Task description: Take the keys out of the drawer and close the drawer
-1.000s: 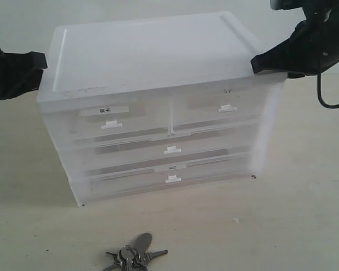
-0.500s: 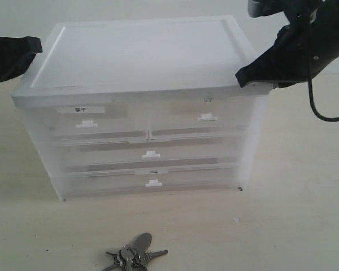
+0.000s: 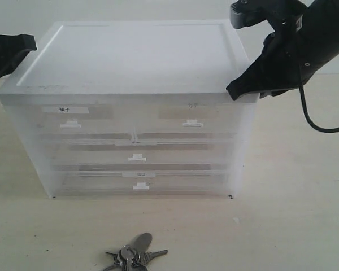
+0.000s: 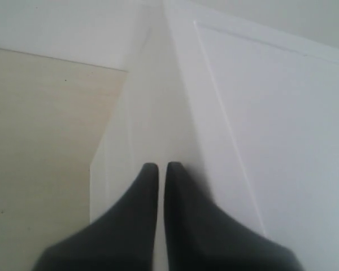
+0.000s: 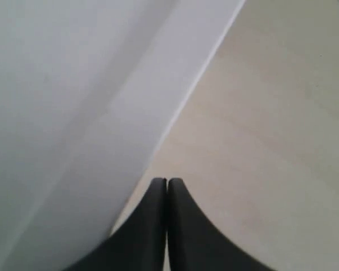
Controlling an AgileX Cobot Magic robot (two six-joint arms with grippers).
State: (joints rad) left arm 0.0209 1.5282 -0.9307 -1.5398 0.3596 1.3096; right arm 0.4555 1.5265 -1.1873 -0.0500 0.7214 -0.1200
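I take the translucent white plastic drawer cabinet [image 3: 130, 56] as my landmark. The bunch of silver-grey metal keys [image 3: 134, 257] lies on the pale bench [image 3: 294, 214] in front of the cabinet, well apart from it. The frame edge cuts off its lower part, and I cannot make out the fob's colour.

The half-width clear drawer with the small white tab handle [image 3: 192, 121] sits at the cabinet's upper right, pushed in flush with the front. The print on its label is too faint to read.

The black right fingers [image 3: 243, 84] are pressed together with no gap in the wrist view [image 5: 158, 195], at the cabinet's top front right corner. I cannot tell whether they touch it.

The black left fingers [image 3: 22, 42] are beside the cabinet's top left edge, drawn in to a hairline slit [image 4: 147, 180] and holding nothing. Both arms are cut off by the frame.
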